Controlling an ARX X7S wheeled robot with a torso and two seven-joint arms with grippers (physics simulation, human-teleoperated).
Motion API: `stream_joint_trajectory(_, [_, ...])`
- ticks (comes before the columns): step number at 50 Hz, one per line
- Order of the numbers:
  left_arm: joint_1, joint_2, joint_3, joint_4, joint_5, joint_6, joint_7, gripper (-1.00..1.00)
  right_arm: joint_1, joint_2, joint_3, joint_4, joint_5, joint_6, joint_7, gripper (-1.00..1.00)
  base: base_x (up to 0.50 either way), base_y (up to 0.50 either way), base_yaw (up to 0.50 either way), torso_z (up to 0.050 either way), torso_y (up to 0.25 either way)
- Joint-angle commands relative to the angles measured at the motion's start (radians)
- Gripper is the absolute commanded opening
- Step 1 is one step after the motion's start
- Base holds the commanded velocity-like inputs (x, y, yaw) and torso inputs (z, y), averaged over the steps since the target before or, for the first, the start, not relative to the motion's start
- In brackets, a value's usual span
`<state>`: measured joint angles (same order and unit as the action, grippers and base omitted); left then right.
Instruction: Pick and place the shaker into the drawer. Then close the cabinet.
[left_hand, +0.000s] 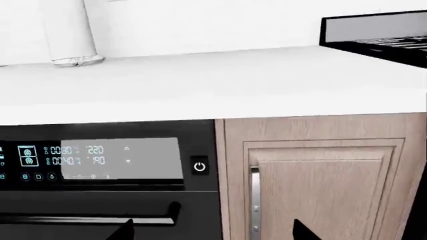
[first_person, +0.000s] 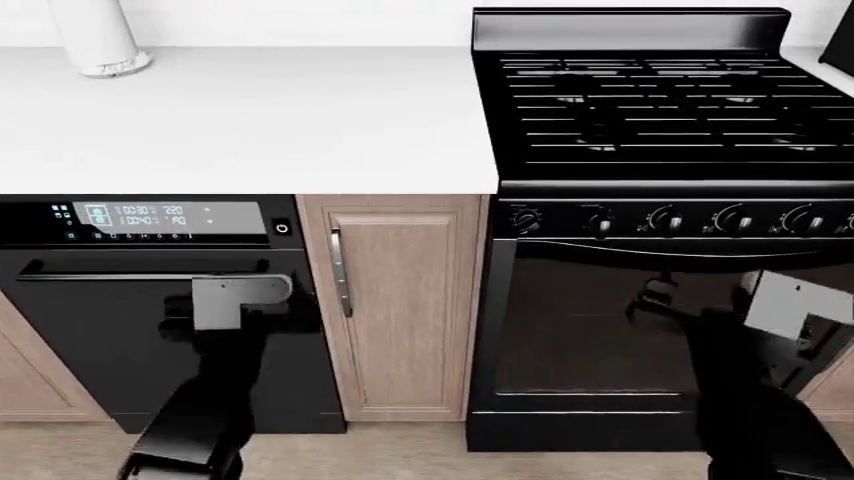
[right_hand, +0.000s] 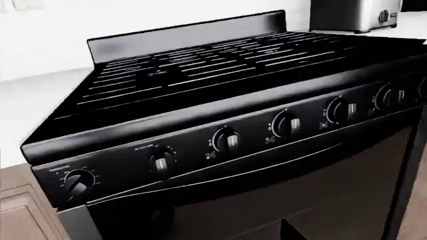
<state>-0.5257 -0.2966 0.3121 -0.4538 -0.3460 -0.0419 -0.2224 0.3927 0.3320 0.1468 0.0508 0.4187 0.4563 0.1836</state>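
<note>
Hanging empty before black oven and black gas stove; finger spread untellable; right wrist alone showing steel toaster at 1 o'clock.

**Claws Mostly Out of Frame in Kitchen Views**

Head view: left arm and right arm run off the bottom edge; claw tips hidden behind grey wrist blocks, so jaw state can't be read. Left wrist view shows only two dark claw tips at the lower edge, w/ the white cylinder cut off at top. Oven display digits clear enough to read. Steel appliance cropped at top in the right wrist view.
</note>
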Motion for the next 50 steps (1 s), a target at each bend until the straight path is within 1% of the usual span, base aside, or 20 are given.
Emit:
stream_joint_trajectory(1, [-0.11,-0.289,-0.113,0.594,-0.154,-0.32,-0.005,1.0,0.11,0.352,0.296,-0.738,0.339,0.621,0.163,1.0,0.0,0.0,0.0,0.0,0.0])
stream_joint_trajectory(2, [-0.137,-0.302,-0.119,0.6,-0.16,-0.336,0.0,1.0,0.159,0.386,0.303,-0.746,0.369,0.666,0.17,1.0,0.0,0.0,0.0,0.0,0.0])
stream_joint_trajectory(4, [-0.213,-0.336,-0.134,0.608,-0.174,-0.378,0.013,1.0,0.326,0.471,0.299,-0.74,0.45,0.781,0.19,1.0,0.0,0.0,0.0,0.0,0.0])
stream_joint_trajectory(6, [-0.306,-0.37,-0.154,0.614,-0.206,-0.442,0.025,1.0,0.537,0.559,0.218,-0.683,0.495,0.851,0.181,1.0,0.0,0.0,0.0,0.0,0.0])
stream_joint_trajectory(8, [-0.376,-0.394,-0.162,0.617,-0.222,-0.478,0.039,1.0,0.695,0.61,0.12,-0.622,0.497,0.869,0.155,1.0,0.0,0.0,0.0,0.0,0.0])
stream_joint_trajectory(10, [-0.447,-0.42,-0.157,0.623,-0.232,-0.512,0.068,1.0,0.868,0.648,-0.009,-0.559,0.475,0.87,0.111,1.0,0.0,0.0,0.0,0.0,0.0])
stream_joint_trajectory(13, [-0.55,-0.444,-0.153,0.62,-0.246,-0.558,0.096,1.0,1.088,0.67,-0.185,-0.477,0.42,0.86,0.034,1.0,0.0,0.0,0.0,0.0,0.0])
stream_joint_trajectory(17, [-0.67,-0.472,-0.142,0.622,-0.248,-0.592,0.133,1.0,1.336,0.667,-0.392,-0.383,0.33,0.845,-0.078,1.0,0.0,0.0,0.0,0.0,0.0])
stream_joint_trajectory(22, [-0.804,-0.497,-0.151,0.605,-0.248,-0.633,0.145,1.0,1.576,0.637,-0.565,-0.29,0.232,0.832,-0.185,1.0,0.0,0.0,0.0,0.0,0.0])
stream_joint_trajectory(25, [-0.85,-0.511,-0.165,0.615,-0.26,-0.659,0.143,1.0,1.649,0.62,-0.603,-0.27,0.212,0.837,-0.214,1.0,0.0,0.0,0.0,0.0,0.0])
stream_joint_trajectory(28, [-0.86,-0.522,-0.183,0.646,-0.279,-0.682,0.133,1.0,1.682,0.611,-0.619,-0.276,0.207,0.841,-0.225,1.0,0.18,0.0,0.0,0.0,0.0])
stream_joint_trajectory(34, [-0.82,-0.541,-0.214,0.708,-0.315,-0.71,0.115,1.0,1.703,0.591,-0.616,-0.287,0.218,0.886,-0.213,1.0,0.5,-0.01,0.0,0.0,0.0])
stream_joint_trajectory(41, [-0.791,-0.542,-0.234,0.716,-0.327,-0.709,0.102,1.0,1.743,0.584,-0.655,-0.283,0.206,0.893,-0.233,1.0,0.5,-0.03,0.0,0.0,0.0])
stream_joint_trajectory(46, [-0.753,-0.54,-0.246,0.731,-0.335,-0.703,0.094,1.0,1.747,0.582,-0.654,-0.281,0.214,0.903,-0.239,1.0,0.5,0.0,0.0,0.0,0.0])
stream_joint_trajectory(50, [-0.755,-0.539,-0.251,0.729,-0.34,-0.705,0.092,1.0,1.758,0.584,-0.669,-0.279,0.209,0.905,-0.248,1.0,0.5,0.0,0.0,0.0,0.0])
